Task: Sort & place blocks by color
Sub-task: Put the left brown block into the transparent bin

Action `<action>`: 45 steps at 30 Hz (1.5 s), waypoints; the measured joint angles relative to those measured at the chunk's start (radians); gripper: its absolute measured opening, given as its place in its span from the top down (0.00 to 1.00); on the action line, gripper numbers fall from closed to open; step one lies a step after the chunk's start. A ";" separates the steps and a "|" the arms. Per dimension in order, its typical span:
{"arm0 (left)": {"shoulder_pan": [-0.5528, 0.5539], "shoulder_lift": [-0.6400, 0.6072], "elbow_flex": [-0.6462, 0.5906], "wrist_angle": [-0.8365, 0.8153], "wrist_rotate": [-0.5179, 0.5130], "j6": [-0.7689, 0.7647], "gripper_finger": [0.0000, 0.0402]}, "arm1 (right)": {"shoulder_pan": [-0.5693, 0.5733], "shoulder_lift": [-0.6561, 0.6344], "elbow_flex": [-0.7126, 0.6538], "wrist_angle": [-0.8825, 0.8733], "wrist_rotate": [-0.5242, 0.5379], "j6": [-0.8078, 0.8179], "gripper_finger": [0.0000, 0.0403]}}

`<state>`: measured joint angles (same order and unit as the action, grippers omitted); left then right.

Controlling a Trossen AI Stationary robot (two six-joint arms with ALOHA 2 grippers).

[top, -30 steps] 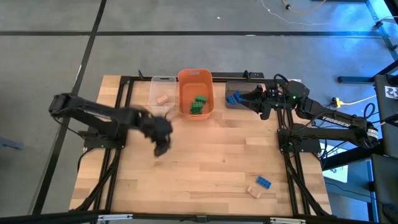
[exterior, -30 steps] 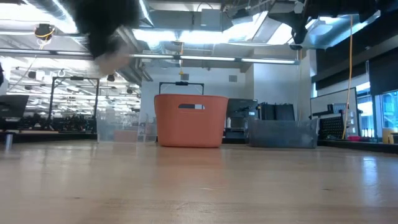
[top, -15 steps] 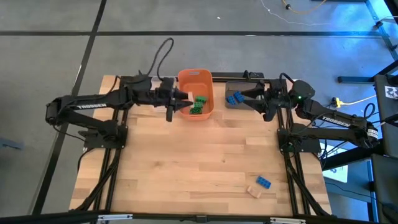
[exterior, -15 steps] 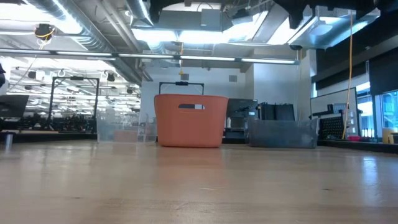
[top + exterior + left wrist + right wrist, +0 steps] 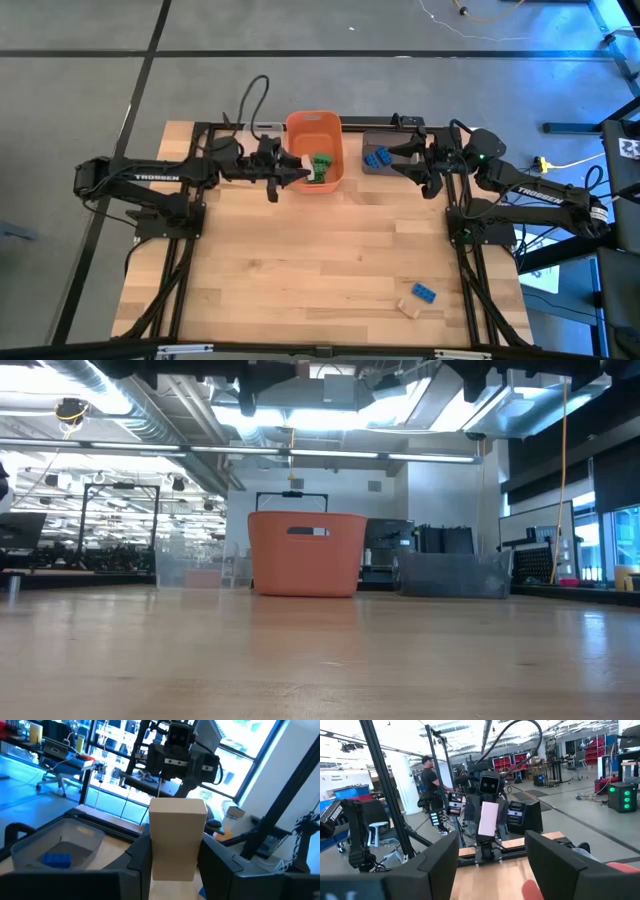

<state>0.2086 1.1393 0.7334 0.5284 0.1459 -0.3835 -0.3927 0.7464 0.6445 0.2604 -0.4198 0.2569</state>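
My left gripper [image 5: 292, 168] is above the left wall of the orange bin [image 5: 314, 128] and is shut on a pale tan block [image 5: 177, 837]. Green blocks [image 5: 320, 167] lie in the orange bin. Blue blocks [image 5: 375, 158] lie in the grey-brown bin [image 5: 385, 138]. My right gripper [image 5: 404, 159] hangs open at that bin's right side and touches nothing. One blue block [image 5: 424, 293] and one tan block [image 5: 408, 307] lie on the table near its near right corner. The left arm covers most of the clear bin [image 5: 258, 130]. My left gripper pinches the tan block by its two opposite long sides [image 5: 152, 855] between the two fingers [image 5: 220, 865]. The fingers lie about level and point toward the table's right. The block is lifted clear, and its free end [image 5: 177, 807] sticks out past the fingertips.
The three bins stand in a row at the table's far edge: clear [image 5: 190, 567], orange [image 5: 305, 552], grey-brown [image 5: 455, 573]. A wide stretch of bare wood [image 5: 320, 250] lies between the bins and the two loose blocks. A person [image 5: 430, 785] stands in the room beyond.
My left gripper has swung from the table's left middle up and toward the far edge, reaching the orange bin's left wall, and has turned level, pointing right. In the last half second it has moved slightly toward the table's near side.
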 joint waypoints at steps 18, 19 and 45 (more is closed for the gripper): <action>0.686 0.315 0.510 -1.068 0.005 0.348 0.72 | 0.000 0.102 0.000 0.000 0.112 0.081 0.44; 0.709 0.353 0.517 -1.135 0.011 0.349 0.72 | 0.000 0.110 0.000 0.000 0.112 0.084 0.44; 0.661 0.511 0.403 -1.165 -0.175 0.343 0.72 | 0.000 0.158 0.000 0.000 0.113 0.083 0.44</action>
<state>0.8700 1.6501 1.1362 -0.6361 -0.0292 -0.0410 -0.3927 0.9043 0.6445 0.2607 -0.3069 0.3404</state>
